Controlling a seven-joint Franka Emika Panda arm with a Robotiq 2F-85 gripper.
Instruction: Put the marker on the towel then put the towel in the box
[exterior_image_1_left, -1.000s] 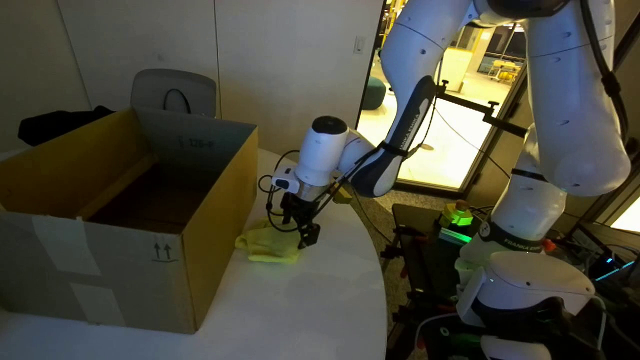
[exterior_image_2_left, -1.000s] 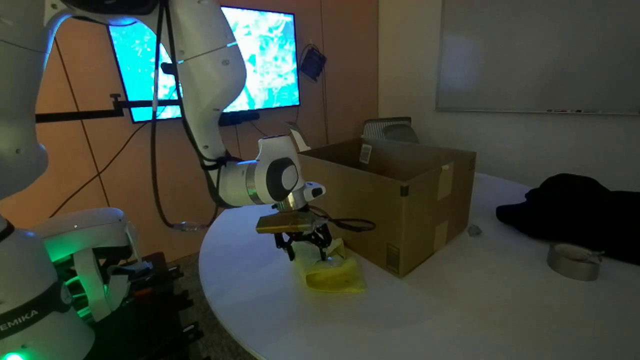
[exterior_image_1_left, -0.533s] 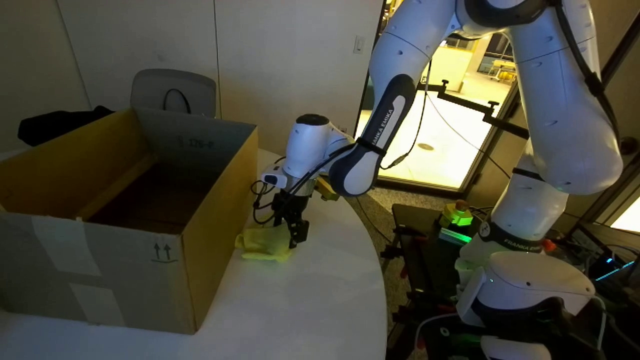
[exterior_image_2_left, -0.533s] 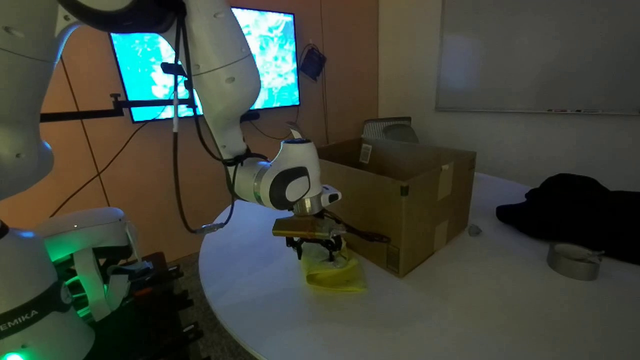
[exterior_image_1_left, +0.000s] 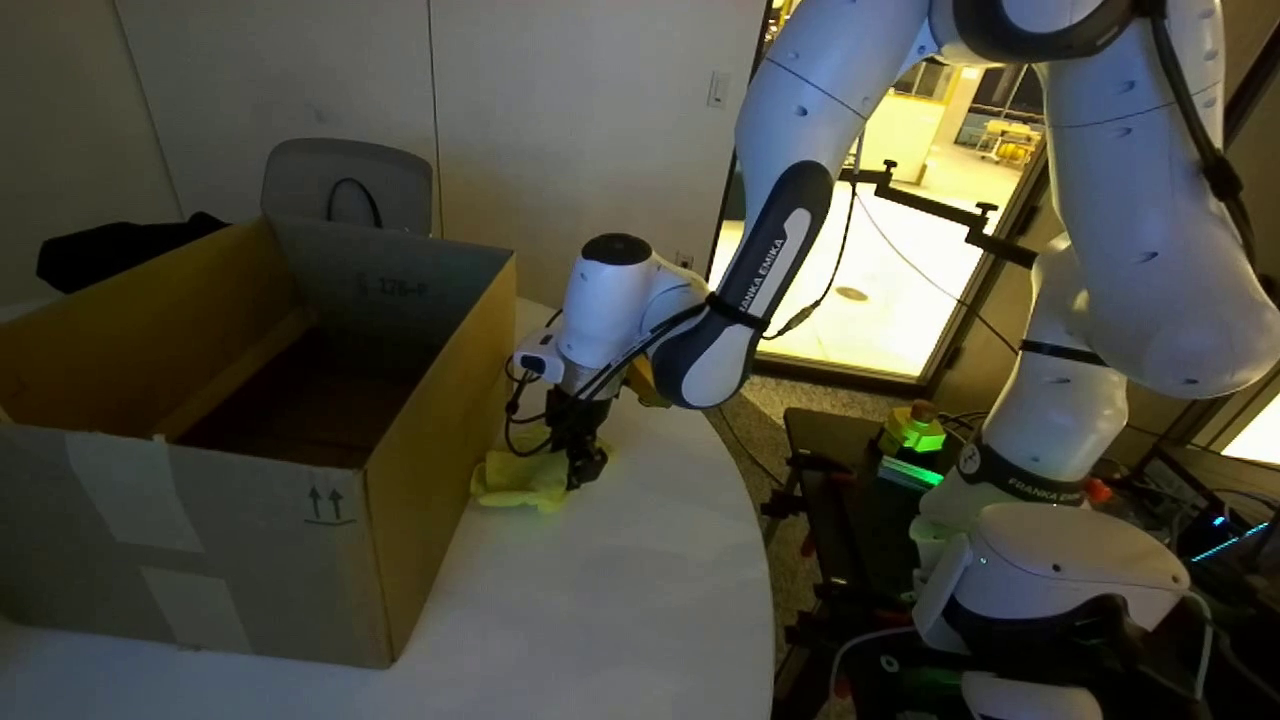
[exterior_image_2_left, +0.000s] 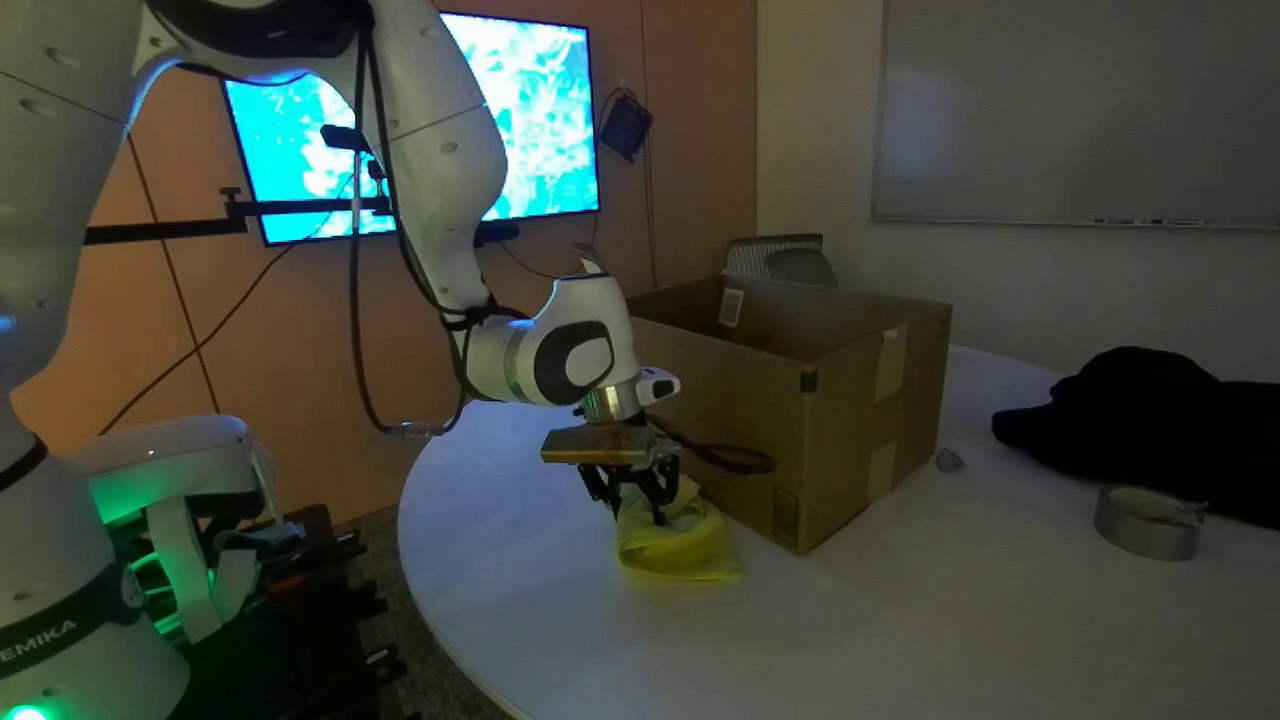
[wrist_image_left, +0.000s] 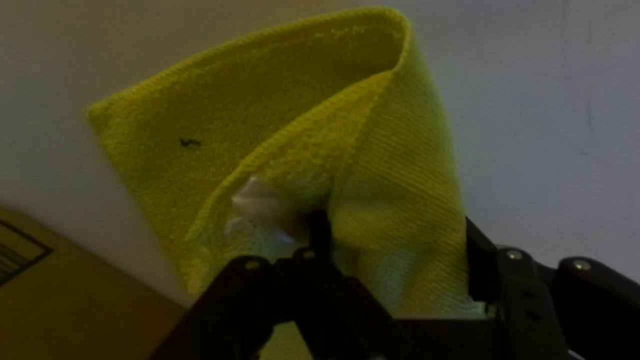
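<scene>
The yellow-green towel (exterior_image_1_left: 515, 482) lies folded on the table beside the box, also in an exterior view (exterior_image_2_left: 680, 555). My gripper (exterior_image_2_left: 636, 512) is down at the towel, pointing downward. In the wrist view, its fingers (wrist_image_left: 397, 240) stand apart on both sides of a raised fold of the towel (wrist_image_left: 410, 150) and touch it. A pale, shiny object (wrist_image_left: 260, 200) sits in the fold by the left finger; I cannot tell what it is. No marker can be made out. The cardboard box (exterior_image_1_left: 270, 560) stands open-topped close to the towel, also in an exterior view (exterior_image_2_left: 850, 450).
The white round table (exterior_image_1_left: 620, 620) carries everything, and its curved edge runs near the gripper. A tape roll (exterior_image_2_left: 1147, 525), a black cloth (exterior_image_2_left: 1140, 420) and a small grey lump (exterior_image_2_left: 949, 461) lie on the box's far side. The box's tall wall stands right beside the gripper.
My gripper has moved lower and toward the box, down over the towel. Its fingers have come closer together. The towel has bunched and shifted slightly toward the box.
</scene>
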